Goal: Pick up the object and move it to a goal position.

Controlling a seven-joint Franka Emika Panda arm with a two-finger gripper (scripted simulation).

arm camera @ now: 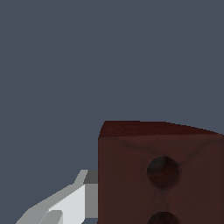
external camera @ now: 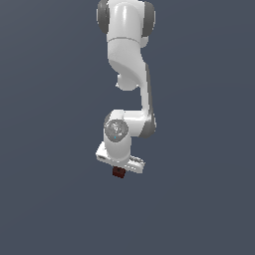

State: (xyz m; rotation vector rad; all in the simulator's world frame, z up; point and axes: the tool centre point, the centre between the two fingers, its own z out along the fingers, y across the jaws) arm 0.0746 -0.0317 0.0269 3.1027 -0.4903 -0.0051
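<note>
One white Franka Panda arm (external camera: 130, 74) hangs down from the top of the exterior view over a plain dark blue-grey ground (external camera: 50, 209), and nothing else stands in the scene. Its single white gripper (external camera: 119, 168) sits at the arm's lower end, and one small dark red-brown rectangular block (external camera: 118, 172) shows just beneath it, touching the gripper's underside and much narrower than the gripper body. In the wrist view the same block (arm camera: 162, 175) fills the near corner, with two round dark holes visible in its face. One pale grey finger (arm camera: 70, 203) lies right against the block's side; the other finger is out of sight, so the block seems pinched between them
</note>
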